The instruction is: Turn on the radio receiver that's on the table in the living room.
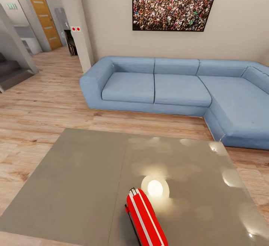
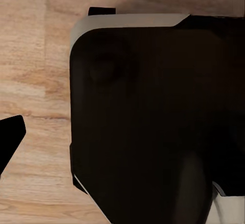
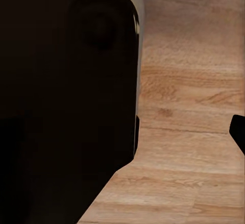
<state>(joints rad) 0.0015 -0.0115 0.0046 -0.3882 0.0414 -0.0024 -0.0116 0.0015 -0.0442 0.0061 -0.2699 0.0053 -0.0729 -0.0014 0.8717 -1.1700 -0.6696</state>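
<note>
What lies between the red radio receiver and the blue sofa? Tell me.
In the head view: bare glossy tabletop beyond the radio receiver, then a strip of wood floor before the sofa.

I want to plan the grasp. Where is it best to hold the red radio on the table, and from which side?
Probably the radio receiver is best pinched across its thin body from above: it stands on edge near the table front, its white-striped narrow edge up, broad faces to the sides.
</note>
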